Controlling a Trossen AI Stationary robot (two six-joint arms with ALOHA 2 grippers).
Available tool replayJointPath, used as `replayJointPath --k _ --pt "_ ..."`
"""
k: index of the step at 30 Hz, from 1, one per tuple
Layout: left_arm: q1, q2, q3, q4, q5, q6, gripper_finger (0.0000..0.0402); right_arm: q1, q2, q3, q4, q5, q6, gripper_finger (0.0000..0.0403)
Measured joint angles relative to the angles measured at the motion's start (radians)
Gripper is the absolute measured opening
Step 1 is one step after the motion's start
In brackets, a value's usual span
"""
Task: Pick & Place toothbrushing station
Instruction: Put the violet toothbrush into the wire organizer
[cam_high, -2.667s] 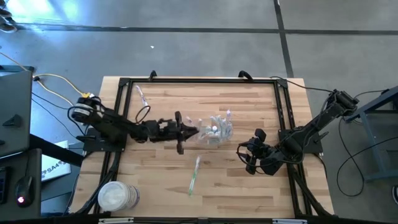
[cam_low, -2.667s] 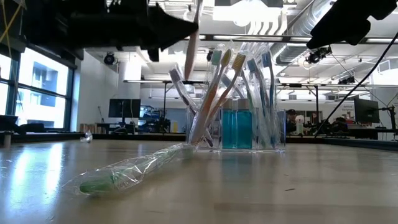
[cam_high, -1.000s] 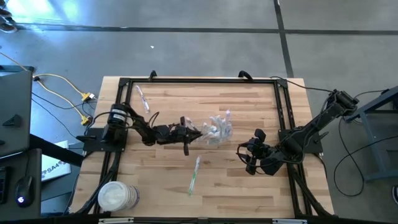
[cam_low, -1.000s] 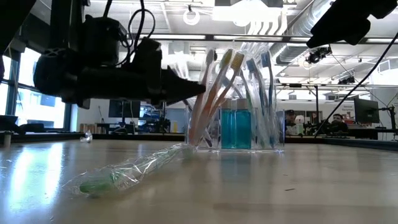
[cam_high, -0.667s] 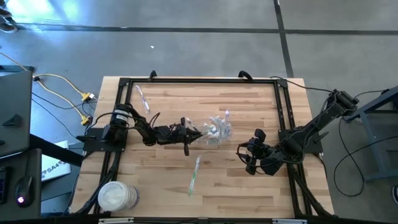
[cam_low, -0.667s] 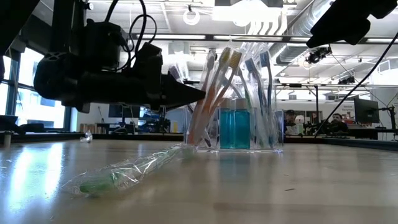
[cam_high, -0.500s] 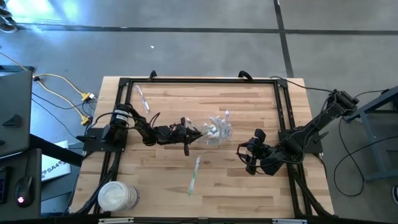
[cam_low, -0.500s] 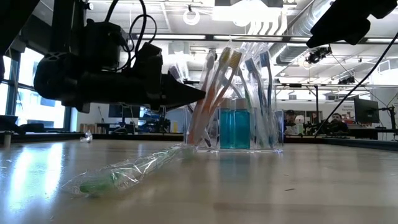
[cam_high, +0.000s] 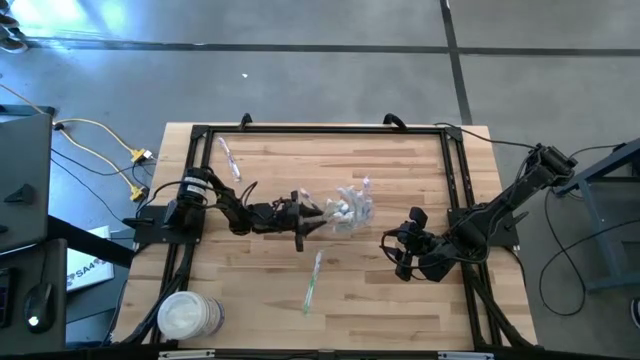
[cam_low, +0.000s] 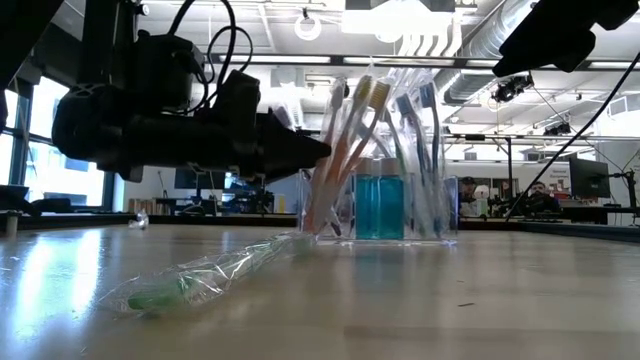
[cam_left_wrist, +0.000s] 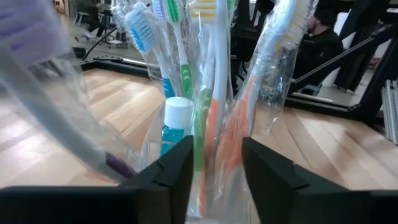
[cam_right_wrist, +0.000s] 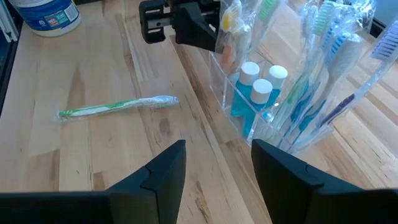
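Clear container (cam_right_wrist: 245, 115) standing upright mid-counter, crammed with wrapped pastel toothbrushes (cam_low: 345, 150) and blue white-capped tubes (cam_right_wrist: 249, 87); one wrapped green toothbrush (cam_high: 312, 281) lying flat nearby.

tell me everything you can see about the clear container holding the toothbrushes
The container is a small box of see-through plastic standing upright near the middle of the wooden table. It holds many wrapped toothbrushes leaning outward, heads up, and three blue tubes with white caps. The left gripper is right at its side, fingers around an orange brush; whether they touch the wall is unclear.
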Motion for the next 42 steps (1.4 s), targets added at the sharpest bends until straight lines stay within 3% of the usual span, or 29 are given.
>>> replayJointPath --k 9,26,32,35,42 --pt "0.000 -0.001 0.000 0.000 0.000 -0.025 0.0228 0.000 0.000 0.000 0.000 0.000 -0.003 0.0175" --pt "0.001 -0.118 -0.001 -0.033 -0.004 0.106 0.0235 0.000 0.000 0.000 0.000 -0.003 -0.011 0.0175" --pt "-0.002 -0.193 -0.001 -0.171 -0.004 0.106 0.0235 0.000 0.000 0.000 0.000 -0.003 -0.011 0.0175" --pt "-0.015 -0.268 0.000 -0.324 -0.022 0.111 0.0235 0.000 0.000 0.000 0.000 -0.004 -0.011 0.0175" --pt "-0.102 -0.497 0.000 -0.642 -0.206 0.086 0.0235 0.000 0.000 0.000 -0.008 -0.004 -0.011 0.0175"
